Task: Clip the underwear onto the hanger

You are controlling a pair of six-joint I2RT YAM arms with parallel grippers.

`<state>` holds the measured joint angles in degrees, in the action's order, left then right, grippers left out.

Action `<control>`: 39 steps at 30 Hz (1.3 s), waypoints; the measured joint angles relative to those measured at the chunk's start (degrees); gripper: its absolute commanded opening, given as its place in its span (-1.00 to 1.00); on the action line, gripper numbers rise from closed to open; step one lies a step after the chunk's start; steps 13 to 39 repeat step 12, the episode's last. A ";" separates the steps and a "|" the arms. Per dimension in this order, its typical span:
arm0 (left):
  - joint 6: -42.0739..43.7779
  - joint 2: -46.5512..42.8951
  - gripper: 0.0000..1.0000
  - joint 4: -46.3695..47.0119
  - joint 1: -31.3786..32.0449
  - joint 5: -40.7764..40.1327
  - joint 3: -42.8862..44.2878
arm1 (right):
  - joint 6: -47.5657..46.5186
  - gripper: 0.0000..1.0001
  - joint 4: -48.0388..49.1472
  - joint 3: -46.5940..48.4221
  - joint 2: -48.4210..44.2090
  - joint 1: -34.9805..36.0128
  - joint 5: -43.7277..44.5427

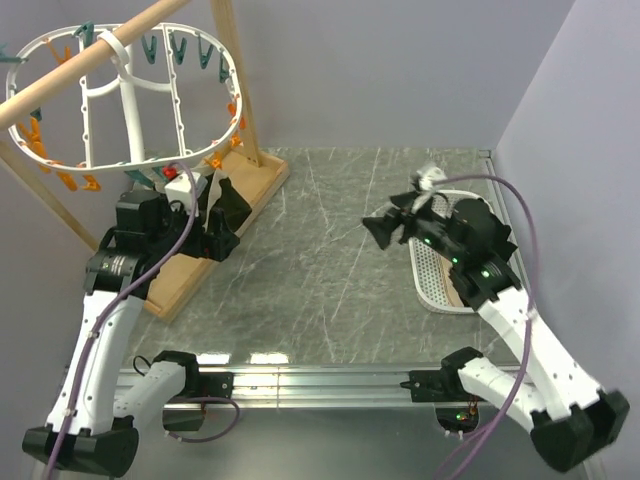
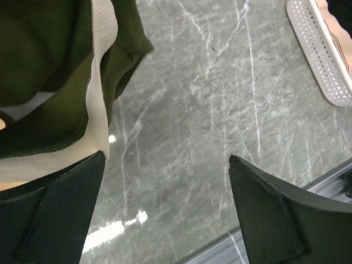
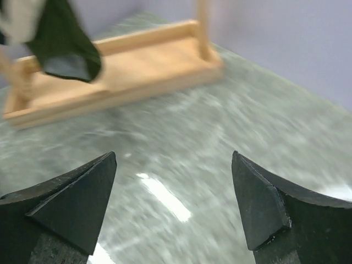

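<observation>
Left gripper (image 2: 166, 158) gapes wide, holding nothing, the underwear (image 2: 49, 71) hanging just beside one finger; right gripper (image 3: 173, 156) likewise spread, empty.

Olive-green underwear (image 2: 44, 55), cream-lined; white hanger (image 1: 127, 110) with teal, orange clothespins (image 1: 150, 48).

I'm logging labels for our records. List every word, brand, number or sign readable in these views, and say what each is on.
None: no view shows a readable word, brand, number or sign.
The hanger, underwear, wooden stand and white basket show no print.
The right arm shows only small green lights, no lettering.
</observation>
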<state>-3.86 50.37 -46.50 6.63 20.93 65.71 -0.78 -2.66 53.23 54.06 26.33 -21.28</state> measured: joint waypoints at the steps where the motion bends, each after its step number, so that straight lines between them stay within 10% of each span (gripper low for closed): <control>1: 0.00 0.85 0.99 0.76 0.37 0.48 -0.37 | 0.28 0.85 -1.01 -1.68 -2.23 -2.32 -0.24; 12: 0.00 4.00 0.99 6.80 9.88 -2.80 -0.46 | 2.97 0.94 -5.57 -12.04 -18.05 -18.82 -4.52; 39: 0.00 4.00 0.99 6.80 9.88 -2.80 -0.46 | 2.97 0.94 -5.57 -12.04 -18.05 -18.82 -4.52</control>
